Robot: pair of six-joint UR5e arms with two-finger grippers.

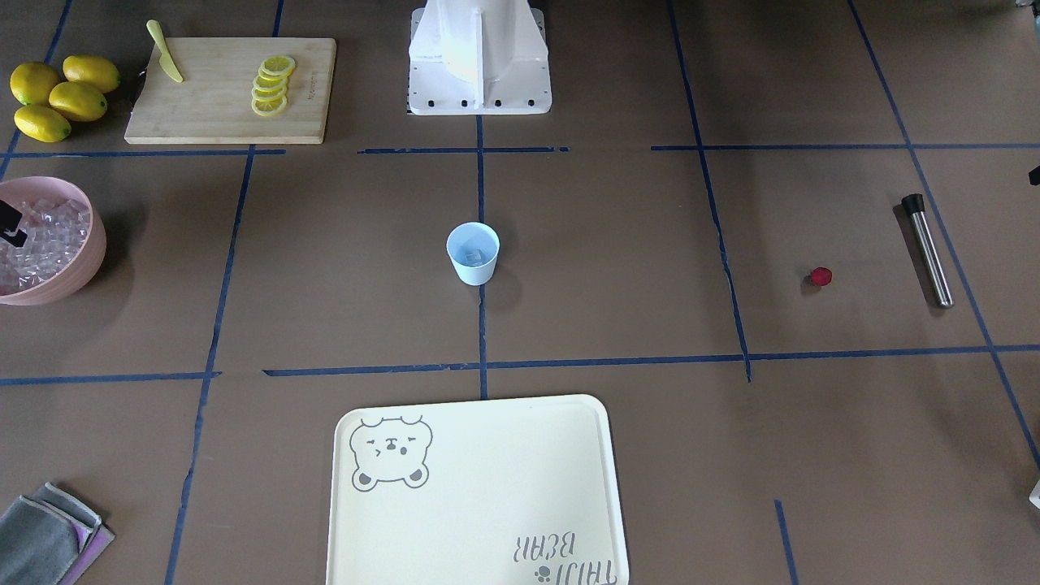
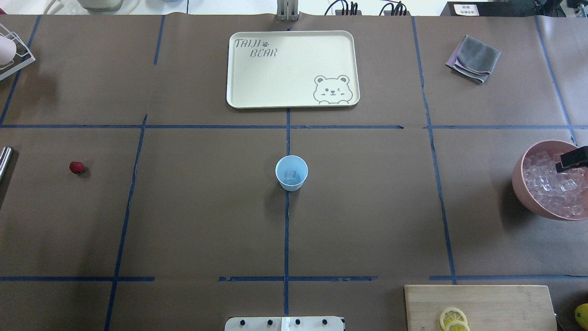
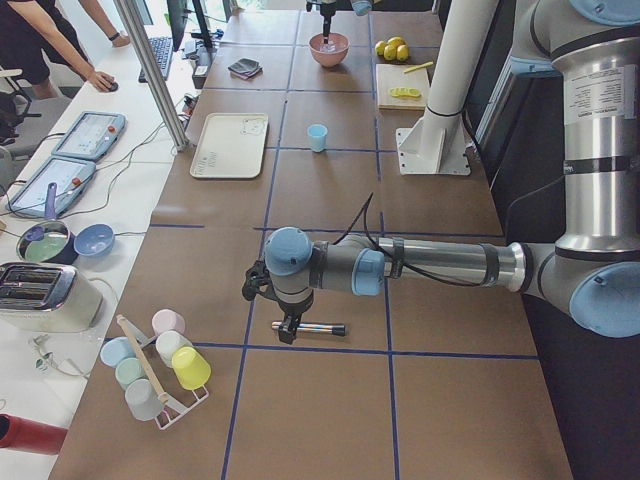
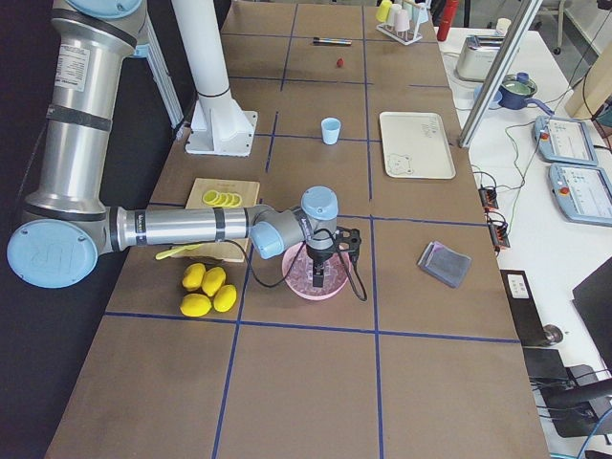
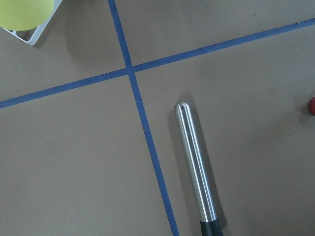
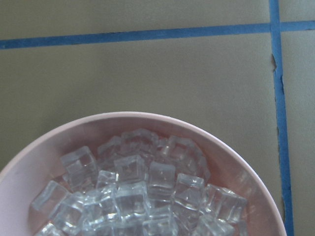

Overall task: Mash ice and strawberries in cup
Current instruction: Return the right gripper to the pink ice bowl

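A long table (image 2: 367, 220) covered in brown paper, marked into a grid by blue tape. Beside it runs a white bench with two control tablets (image 3: 88, 135), a toaster (image 3: 40, 295) and cables; a person (image 3: 45, 35) leans over its far end.

Two grey robot arms reach out low from a white base. The left arm (image 3: 430, 265) stretches toward one table end, and the left gripper (image 3: 288, 335) hangs high above a steel muddler (image 1: 928, 252) with a black end. Its fingers show too small to tell how far apart they are. The right arm (image 4: 182, 225) reaches toward the other end, and the right gripper (image 4: 318, 277) points down into a pink bowl (image 2: 521, 184). Only a black edge of it shows from above, so its opening cannot be told either.

One cream tray (image 2: 275, 78) with a bear drawing lies at the far middle. One wooden board (image 1: 211, 106) carries a row of overlapping lemon slices (image 1: 272, 85) and one yellow knife (image 1: 165, 51). The bowl is heaped with ice (image 6: 128, 191), too many cubes to count. One folded grey cloth (image 2: 474, 59). A rack (image 3: 160, 365) holds six coloured cups. Four lemons (image 1: 57, 97) sit close together beside the board.

One pale blue cup (image 2: 291, 181) stands upright at the table's centre, well apart from both grippers, with one clear cube (image 2: 291, 174) inside. One red strawberry (image 2: 76, 167) lies on the paper near the muddler, not touching it.
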